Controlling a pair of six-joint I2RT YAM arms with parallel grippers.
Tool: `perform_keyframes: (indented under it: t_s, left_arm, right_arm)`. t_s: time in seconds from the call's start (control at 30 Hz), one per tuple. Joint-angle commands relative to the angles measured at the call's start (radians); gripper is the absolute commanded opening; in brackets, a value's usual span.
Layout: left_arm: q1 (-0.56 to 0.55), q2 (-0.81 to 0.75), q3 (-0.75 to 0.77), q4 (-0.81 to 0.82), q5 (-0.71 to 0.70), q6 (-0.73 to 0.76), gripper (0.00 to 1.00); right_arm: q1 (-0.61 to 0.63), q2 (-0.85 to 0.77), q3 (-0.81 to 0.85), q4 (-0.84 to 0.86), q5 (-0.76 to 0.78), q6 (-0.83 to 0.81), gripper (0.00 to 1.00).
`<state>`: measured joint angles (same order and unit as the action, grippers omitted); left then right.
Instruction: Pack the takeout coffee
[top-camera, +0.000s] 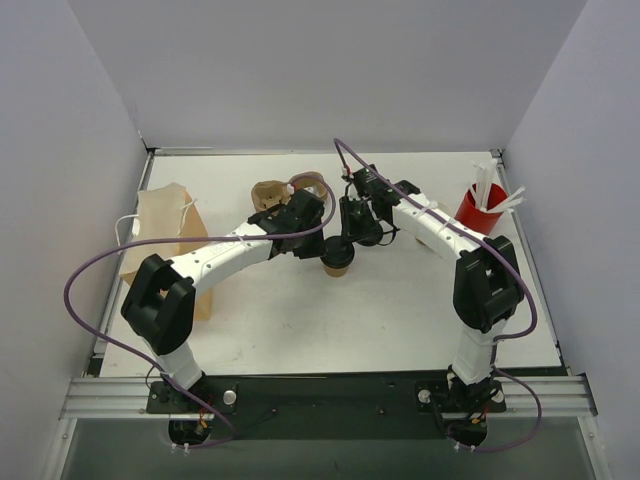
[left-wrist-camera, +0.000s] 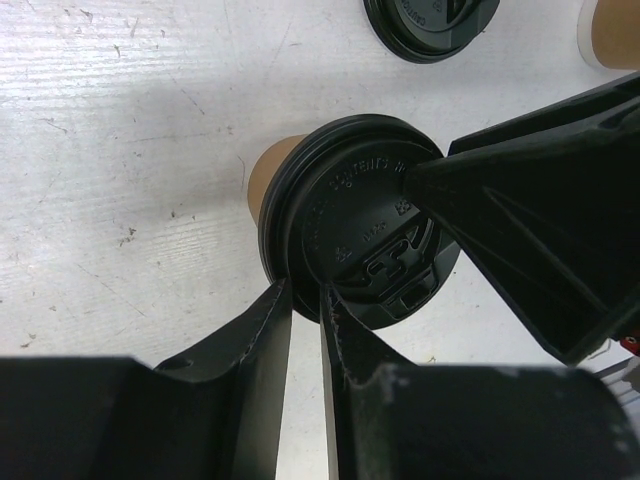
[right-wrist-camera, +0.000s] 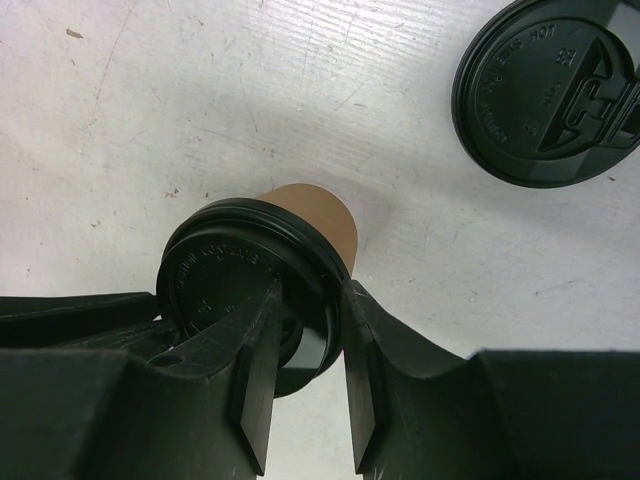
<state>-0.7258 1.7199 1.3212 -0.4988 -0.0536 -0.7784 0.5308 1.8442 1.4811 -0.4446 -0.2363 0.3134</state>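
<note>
A small brown kraft takeout coffee cup (top-camera: 338, 262) with a round black lid (left-wrist-camera: 350, 225) stands at the table's middle. Both grippers meet at it. My left gripper (left-wrist-camera: 305, 295) has its fingers almost together, with the tips pinching the near edge of the lid's rim. My right gripper (right-wrist-camera: 310, 300) straddles the rim on the other side. One finger (right-wrist-camera: 255, 330) lies on top of the lid (right-wrist-camera: 215, 270) and the other finger presses outside the rim against the cup wall (right-wrist-camera: 320, 205). The right gripper's finger also shows in the left wrist view (left-wrist-camera: 520, 230).
A loose black lid (right-wrist-camera: 545, 90) lies on the table just beyond the cup. A second kraft cup (left-wrist-camera: 612, 35) stands near it. A brown paper bag (top-camera: 160, 235) lies at the left. Brown cardboard pieces (top-camera: 272, 195) sit at the back. A red cup with white straws (top-camera: 478, 208) stands at the right.
</note>
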Motion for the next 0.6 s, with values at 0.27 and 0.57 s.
perform_keyframes:
  t_s: [0.27, 0.57]
  left_arm:
    - [-0.003, 0.053, 0.062, 0.031, -0.034, 0.018, 0.25]
    - [-0.001, 0.092, 0.073, 0.019, -0.065, 0.048, 0.25]
  right_arm:
    - [0.017, -0.026, -0.093, -0.006, 0.034, 0.093, 0.21]
    - [0.077, -0.092, -0.189, 0.006, 0.107, 0.249, 0.21]
